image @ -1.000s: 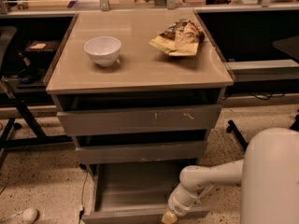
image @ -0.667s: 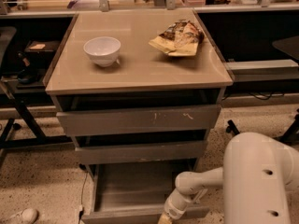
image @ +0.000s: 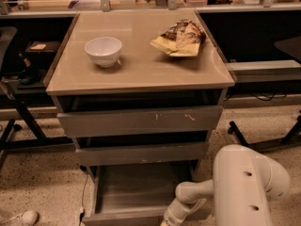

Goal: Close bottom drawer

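The bottom drawer (image: 134, 192) is the lowest of three grey drawers and stands pulled out, its shallow grey tray showing. Its plain front (image: 117, 217) lies along the bottom edge of the camera view. My white arm (image: 247, 187) reaches in from the lower right. My gripper (image: 168, 219) is at the right part of the drawer's front edge, mostly cut off by the bottom of the view.
The wider top drawer (image: 141, 120) and the middle drawer (image: 141, 153) sit slightly out above it. On the tan cabinet top (image: 141, 69) stand a white bowl (image: 103, 50) and a chip bag (image: 181, 37). Chair legs (image: 263, 142) are at the right, a dark stand (image: 19, 112) at the left.
My arm's large white link has shifted left and lower in the view, and the gripper has sunk toward the bottom edge. The bottom drawer stays about as far out.
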Controlling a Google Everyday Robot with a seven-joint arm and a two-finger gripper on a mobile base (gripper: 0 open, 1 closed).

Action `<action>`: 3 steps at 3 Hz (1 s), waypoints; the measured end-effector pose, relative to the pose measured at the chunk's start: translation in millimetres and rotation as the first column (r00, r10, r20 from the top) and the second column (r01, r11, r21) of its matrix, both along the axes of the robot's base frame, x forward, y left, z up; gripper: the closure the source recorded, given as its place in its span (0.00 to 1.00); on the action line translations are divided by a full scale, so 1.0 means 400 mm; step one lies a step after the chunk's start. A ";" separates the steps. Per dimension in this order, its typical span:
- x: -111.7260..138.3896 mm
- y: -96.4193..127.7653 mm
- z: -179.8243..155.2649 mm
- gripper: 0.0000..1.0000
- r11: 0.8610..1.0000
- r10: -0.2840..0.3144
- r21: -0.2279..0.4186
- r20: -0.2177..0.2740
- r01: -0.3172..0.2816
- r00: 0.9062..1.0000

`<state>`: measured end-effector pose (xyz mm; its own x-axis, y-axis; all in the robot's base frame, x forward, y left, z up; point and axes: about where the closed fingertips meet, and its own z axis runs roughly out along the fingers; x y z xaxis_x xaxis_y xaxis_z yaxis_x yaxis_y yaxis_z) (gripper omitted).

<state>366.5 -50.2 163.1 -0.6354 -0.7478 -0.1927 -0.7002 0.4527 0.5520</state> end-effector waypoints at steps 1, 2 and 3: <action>0.041 -0.027 -0.003 1.00 0.997 -0.076 0.000 0.024 0.076 0.997; 0.078 -0.054 0.004 1.00 0.993 -0.121 -0.005 0.053 0.122 0.991; 0.082 -0.069 0.004 1.00 0.983 -0.182 0.019 0.022 0.182 0.983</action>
